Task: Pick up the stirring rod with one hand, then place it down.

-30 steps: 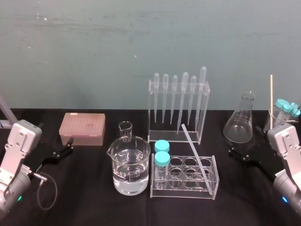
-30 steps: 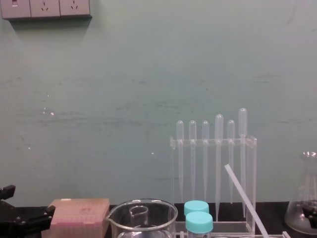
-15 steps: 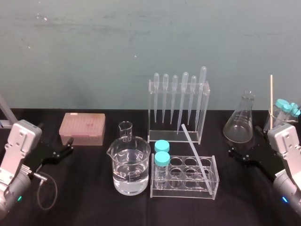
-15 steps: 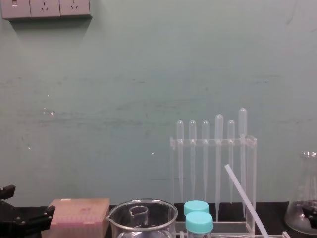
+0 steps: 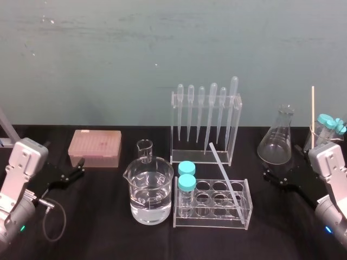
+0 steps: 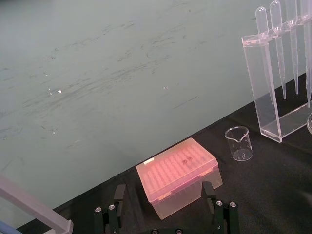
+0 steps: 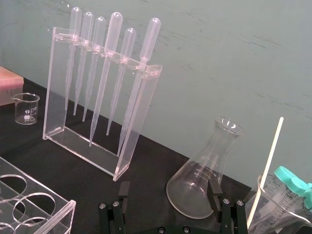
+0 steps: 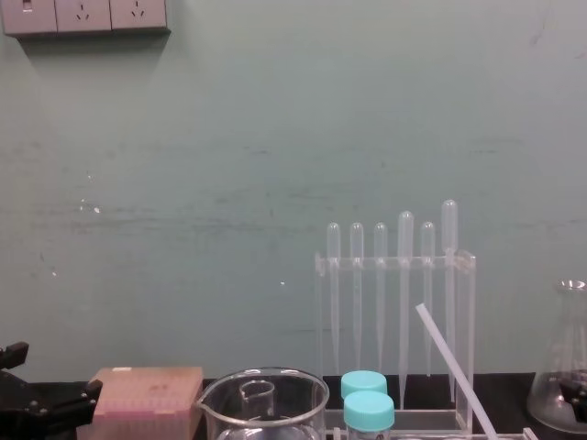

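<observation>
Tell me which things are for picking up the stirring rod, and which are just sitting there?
For the job:
- stirring rod, leaning in the test tube rack
- right hand, open, nearer the rod, so probably the one to use

Just lying about:
- pipettes
- big beaker
- small beaker
- flask
- pink box
- left hand, open, parked far left

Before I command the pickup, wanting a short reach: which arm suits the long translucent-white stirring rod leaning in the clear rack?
Probably right. The open right gripper sits nearer the long translucent-white stirring rod in the clear plastic rack; the open left gripper sits beyond the glass beaker.
</observation>
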Tool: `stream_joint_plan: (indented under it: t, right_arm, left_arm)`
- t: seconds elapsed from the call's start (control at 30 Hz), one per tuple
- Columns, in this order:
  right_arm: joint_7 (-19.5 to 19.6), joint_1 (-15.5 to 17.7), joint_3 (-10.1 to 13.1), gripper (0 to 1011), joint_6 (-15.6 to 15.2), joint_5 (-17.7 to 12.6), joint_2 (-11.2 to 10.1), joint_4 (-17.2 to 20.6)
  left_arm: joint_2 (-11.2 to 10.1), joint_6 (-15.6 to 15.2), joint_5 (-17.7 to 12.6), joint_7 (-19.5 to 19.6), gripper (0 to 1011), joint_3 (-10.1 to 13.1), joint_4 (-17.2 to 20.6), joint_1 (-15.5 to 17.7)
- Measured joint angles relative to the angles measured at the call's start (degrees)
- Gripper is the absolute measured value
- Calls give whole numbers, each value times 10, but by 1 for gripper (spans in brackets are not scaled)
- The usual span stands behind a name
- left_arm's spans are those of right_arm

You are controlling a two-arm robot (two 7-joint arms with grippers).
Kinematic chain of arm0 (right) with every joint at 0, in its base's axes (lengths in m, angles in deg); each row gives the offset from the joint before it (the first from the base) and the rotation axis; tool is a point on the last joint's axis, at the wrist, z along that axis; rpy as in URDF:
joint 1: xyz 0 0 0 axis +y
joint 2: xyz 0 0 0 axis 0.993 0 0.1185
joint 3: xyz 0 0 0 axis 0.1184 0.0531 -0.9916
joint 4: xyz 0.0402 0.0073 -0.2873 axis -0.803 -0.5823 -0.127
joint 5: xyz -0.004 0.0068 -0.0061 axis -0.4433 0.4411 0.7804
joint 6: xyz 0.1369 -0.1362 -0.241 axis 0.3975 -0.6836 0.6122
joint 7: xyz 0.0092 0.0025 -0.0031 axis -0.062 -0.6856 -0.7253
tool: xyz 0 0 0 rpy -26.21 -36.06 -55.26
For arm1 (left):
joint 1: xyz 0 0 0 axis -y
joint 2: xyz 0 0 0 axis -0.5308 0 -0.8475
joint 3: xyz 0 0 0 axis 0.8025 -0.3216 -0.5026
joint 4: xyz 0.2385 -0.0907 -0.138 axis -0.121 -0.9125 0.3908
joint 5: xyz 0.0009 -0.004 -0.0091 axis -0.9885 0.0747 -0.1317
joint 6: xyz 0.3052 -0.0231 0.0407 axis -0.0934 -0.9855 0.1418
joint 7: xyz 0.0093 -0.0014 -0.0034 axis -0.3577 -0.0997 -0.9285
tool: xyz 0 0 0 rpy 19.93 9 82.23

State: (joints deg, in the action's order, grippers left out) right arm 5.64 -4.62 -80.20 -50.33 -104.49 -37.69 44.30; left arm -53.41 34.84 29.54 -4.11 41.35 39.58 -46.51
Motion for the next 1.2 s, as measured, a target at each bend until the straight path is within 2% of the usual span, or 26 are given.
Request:
stream_joint_plan:
  t: [1.0,1.2]
  right_arm:
    - [0,0,0,1003,0,0,0,0]
    - [8,13,12,1003,10,21,-3,20]
  left_arm:
    - [0,0,0,0,1000,0,0,0]
    - [0,0,0,0,1000,0,0,0]
